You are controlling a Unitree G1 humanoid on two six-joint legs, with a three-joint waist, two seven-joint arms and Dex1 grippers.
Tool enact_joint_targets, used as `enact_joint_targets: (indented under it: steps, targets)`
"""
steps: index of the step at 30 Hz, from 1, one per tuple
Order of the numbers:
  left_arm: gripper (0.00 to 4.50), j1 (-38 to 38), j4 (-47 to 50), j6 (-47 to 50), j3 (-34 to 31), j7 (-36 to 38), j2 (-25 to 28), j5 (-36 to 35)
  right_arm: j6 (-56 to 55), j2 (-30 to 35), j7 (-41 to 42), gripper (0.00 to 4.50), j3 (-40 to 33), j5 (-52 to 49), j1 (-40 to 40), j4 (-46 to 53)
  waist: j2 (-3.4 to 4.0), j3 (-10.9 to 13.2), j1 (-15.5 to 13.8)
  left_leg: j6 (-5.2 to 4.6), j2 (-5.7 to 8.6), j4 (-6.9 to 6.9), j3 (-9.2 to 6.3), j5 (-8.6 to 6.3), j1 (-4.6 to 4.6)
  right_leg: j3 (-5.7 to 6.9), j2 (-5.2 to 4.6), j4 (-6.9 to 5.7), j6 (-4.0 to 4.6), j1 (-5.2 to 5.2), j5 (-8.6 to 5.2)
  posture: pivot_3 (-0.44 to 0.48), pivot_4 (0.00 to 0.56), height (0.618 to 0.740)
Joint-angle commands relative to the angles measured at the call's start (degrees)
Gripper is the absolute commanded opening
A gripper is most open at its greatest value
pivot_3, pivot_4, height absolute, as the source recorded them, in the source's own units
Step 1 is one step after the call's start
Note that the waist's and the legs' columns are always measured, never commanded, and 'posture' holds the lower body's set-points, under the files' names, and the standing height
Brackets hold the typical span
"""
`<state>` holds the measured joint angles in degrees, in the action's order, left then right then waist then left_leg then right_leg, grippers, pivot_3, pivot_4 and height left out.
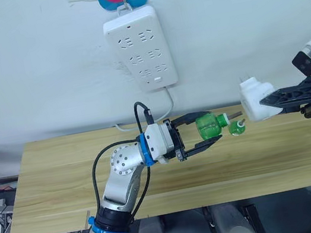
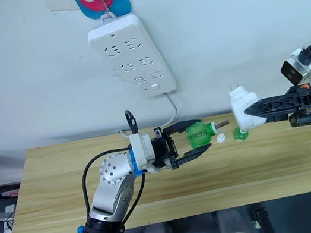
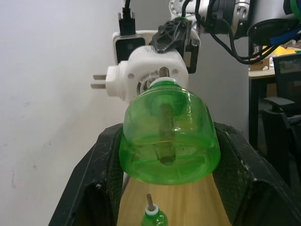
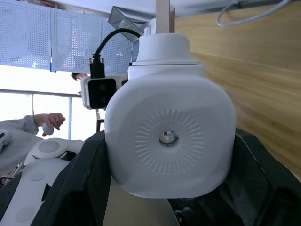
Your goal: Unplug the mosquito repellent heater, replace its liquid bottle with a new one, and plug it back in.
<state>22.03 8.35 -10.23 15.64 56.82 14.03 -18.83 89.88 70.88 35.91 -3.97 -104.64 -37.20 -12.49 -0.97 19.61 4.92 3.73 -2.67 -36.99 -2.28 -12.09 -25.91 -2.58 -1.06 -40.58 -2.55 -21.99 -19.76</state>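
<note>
Mosquito repellent heater (image 2: 243,108): unplugged, held in the air above the right end of the wooden table (image 2: 175,194), prongs pointing toward the wall. The right gripper (image 2: 250,113) is clamped on its sides. Just beside the heater, on its left, the left gripper (image 2: 199,140) grasps a green liquid bottle (image 2: 196,134) lying horizontal, its wick aimed at the heater. A second green bottle (image 2: 241,134) stands on the table below the heater. The white power strip (image 2: 131,55) hangs on the wall, above and left of the heater.
</note>
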Motion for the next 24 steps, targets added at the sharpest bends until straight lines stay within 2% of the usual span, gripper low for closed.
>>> enact_joint_targets:
  steps: [1, 8, 24]
  targets:
    - [2.27, 0.63, -0.12, -1.88, 0.58, 0.11, -0.90, 0.20, -2.45, 2.47, -3.11, 2.97, 0.28, -7.83, 0.61, 2.03, 0.00, 0.00, 0.01, 0.00, 0.00, 0.00, 0.00, 0.00, 0.00, -0.01, 0.00, 0.01, 0.00, 0.00, 0.00, -0.206, 0.353, 0.740]
    - [2.27, 0.89, -0.66, -1.52, 0.91, -0.25, -1.58, 0.36, -3.40, 3.22, -2.63, 2.97, 0.33, -8.36, 2.03, 3.89, 0.00, 0.00, 0.05, 0.00, -0.01, 0.00, -0.01, 0.00, 0.00, 0.00, 0.00, 0.03, 0.00, 0.00, 0.00, -0.206, 0.353, 0.740]
    - [2.27, 1.78, -0.08, -0.32, 3.06, -1.94, -3.68, 1.57, -4.82, 1.72, -3.50, 2.97, 2.44, -8.36, -0.50, 4.82, 0.00, 0.00, 0.06, 0.00, -0.01, 0.01, -0.01, 0.00, 0.00, 0.00, 0.00, 0.04, 0.00, 0.00, 0.00, -0.205, 0.358, 0.740]
